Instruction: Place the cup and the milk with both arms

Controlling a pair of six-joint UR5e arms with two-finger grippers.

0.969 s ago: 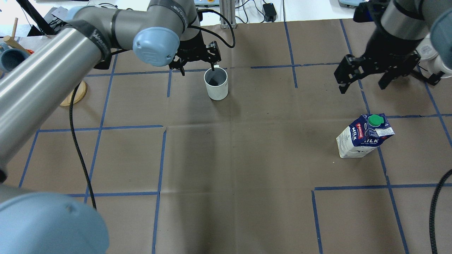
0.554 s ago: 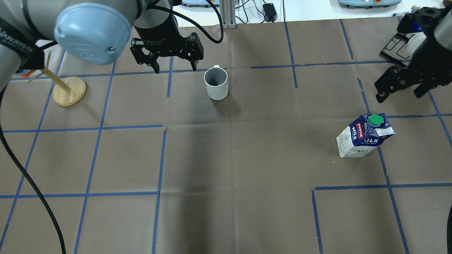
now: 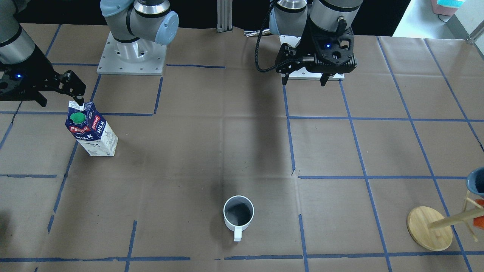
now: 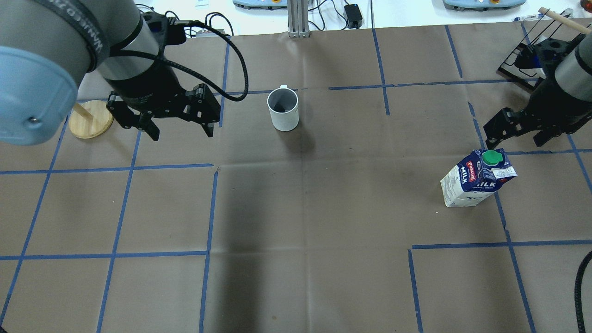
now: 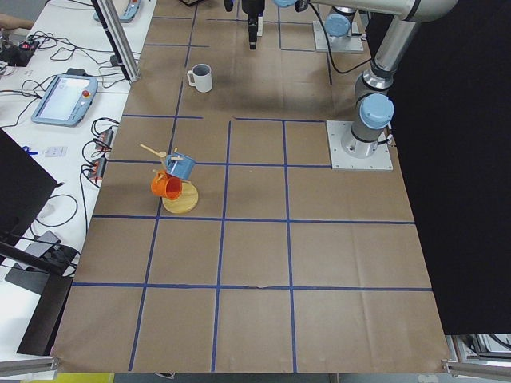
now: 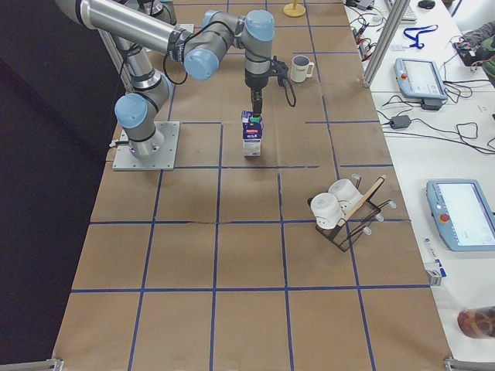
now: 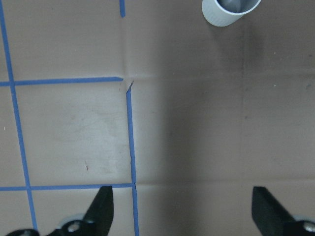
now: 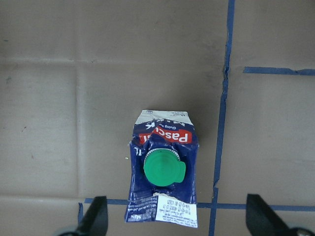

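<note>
The white cup (image 4: 283, 108) stands upright on the brown table, handle toward the far side; it also shows in the front view (image 3: 238, 214) and at the top edge of the left wrist view (image 7: 230, 10). The milk (image 4: 476, 182) carton stands upright at the right, green cap up (image 8: 162, 169) (image 3: 90, 128). My left gripper (image 4: 182, 135) is open and empty, raised to the left of the cup and apart from it. My right gripper (image 4: 514, 142) is open and empty, hovering above and just behind the carton's top (image 3: 62, 102).
A wooden mug tree (image 4: 91, 119) with a blue and an orange mug (image 5: 177, 179) stands at the far left. A black wire rack with white cups (image 6: 340, 212) sits at the far right. Blue tape lines grid the table. Cables and pendants lie beyond its far edge.
My left gripper has drawn back from the cup's rim, to the left and toward the robot. My right gripper has swung out right, then nearer the carton. Cup and milk have not moved.
</note>
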